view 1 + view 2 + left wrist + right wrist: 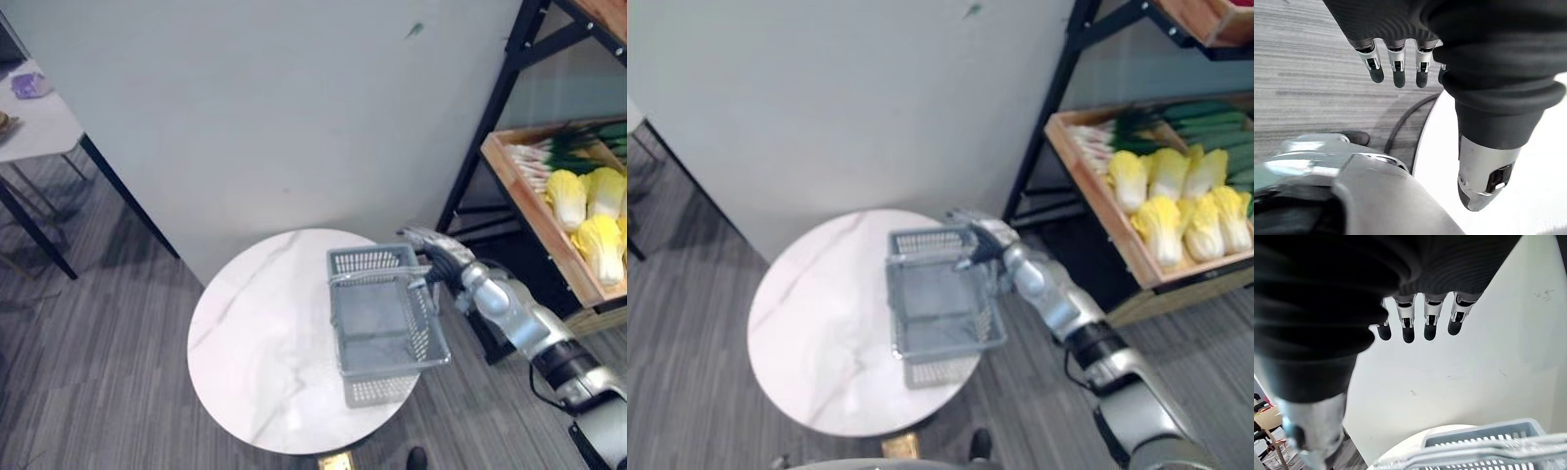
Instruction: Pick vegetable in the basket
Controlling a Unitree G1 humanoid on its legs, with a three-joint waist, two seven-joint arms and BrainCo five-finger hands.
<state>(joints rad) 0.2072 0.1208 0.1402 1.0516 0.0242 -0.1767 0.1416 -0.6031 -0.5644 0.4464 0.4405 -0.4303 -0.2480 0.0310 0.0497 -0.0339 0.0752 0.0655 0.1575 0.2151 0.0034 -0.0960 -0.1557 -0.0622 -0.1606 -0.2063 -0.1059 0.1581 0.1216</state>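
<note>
The grey basket (pixel 380 390) sits on the round white table (pixel 245 333), out toward the table's 3 o'clock edge, and it has nothing in it. The right hand (pixel 438 257) hangs at the basket's 1 o'clock corner, close to the end of the handle (pixel 377 276). I can't tell from here whether it touches. Its fingers (pixel 1430 318) are stretched out straight above the rim, not gripping anything.

The vegetables are well apart from the basket, off at the table's 2 o'clock. Yellow cabbages (pixel 600 240) and spring onions (pixel 549 157) lie in a wooden tray (pixel 534 211) on a black rack (pixel 490 117).

The left hand (pixel 1397 61) hangs over the grey floor (pixel 1312 78) beside the table's edge, fingers relaxed and straight, empty.
</note>
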